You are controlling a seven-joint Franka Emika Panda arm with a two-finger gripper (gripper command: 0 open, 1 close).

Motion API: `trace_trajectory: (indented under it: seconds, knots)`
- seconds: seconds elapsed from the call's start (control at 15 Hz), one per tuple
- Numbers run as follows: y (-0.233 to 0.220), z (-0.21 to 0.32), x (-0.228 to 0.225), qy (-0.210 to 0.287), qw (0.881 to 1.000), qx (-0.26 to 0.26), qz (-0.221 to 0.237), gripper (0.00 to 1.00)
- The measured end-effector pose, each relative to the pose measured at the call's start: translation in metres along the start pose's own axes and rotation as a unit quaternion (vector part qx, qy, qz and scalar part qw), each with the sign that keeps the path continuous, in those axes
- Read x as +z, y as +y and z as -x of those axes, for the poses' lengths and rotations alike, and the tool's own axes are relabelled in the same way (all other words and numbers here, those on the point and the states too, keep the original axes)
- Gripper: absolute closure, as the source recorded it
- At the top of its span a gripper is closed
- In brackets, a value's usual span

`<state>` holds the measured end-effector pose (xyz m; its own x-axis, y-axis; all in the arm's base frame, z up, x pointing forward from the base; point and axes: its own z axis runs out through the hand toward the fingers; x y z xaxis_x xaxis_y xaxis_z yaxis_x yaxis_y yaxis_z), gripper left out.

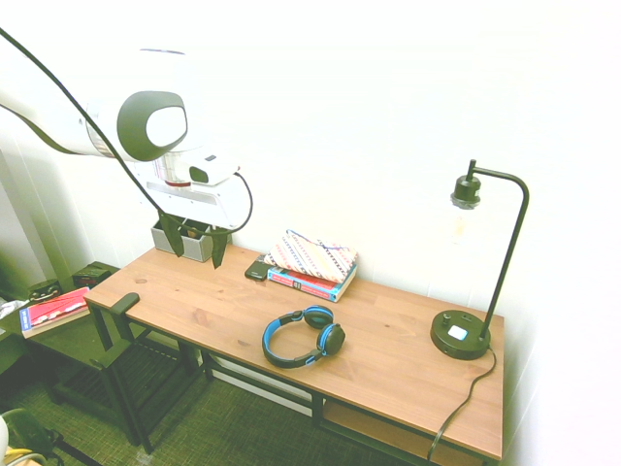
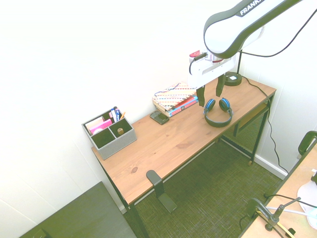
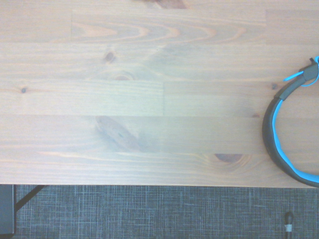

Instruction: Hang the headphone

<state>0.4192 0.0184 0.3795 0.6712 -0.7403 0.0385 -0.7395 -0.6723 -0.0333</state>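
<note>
While the black two-finger end effector hangs above the surface with its fingers spread wide and nothing between them, the blue-and-black over-ear headphones lie on the long brown wooden surface, near its front edge. Toward the back edge I see a stack of books with a small black phone-like object just beside it. A black metal lamp stands near one end, and a grey fabric organizer sits near the opposite back corner.
</note>
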Motion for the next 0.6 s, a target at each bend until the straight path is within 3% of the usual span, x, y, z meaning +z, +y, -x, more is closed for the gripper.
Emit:
trace_trajectory:
  seconds: [0.13,0.27,0.6]
  knots:
    - [0.0,0.0,0.001,0.002,1.0,-0.019,0.004,0.0]
    - [0.004,-0.003,0.01,0.004,0.996,-0.085,0.012,0.0]
    - [0.021,-0.039,0.069,0.028,0.973,-0.226,0.036,0.0]
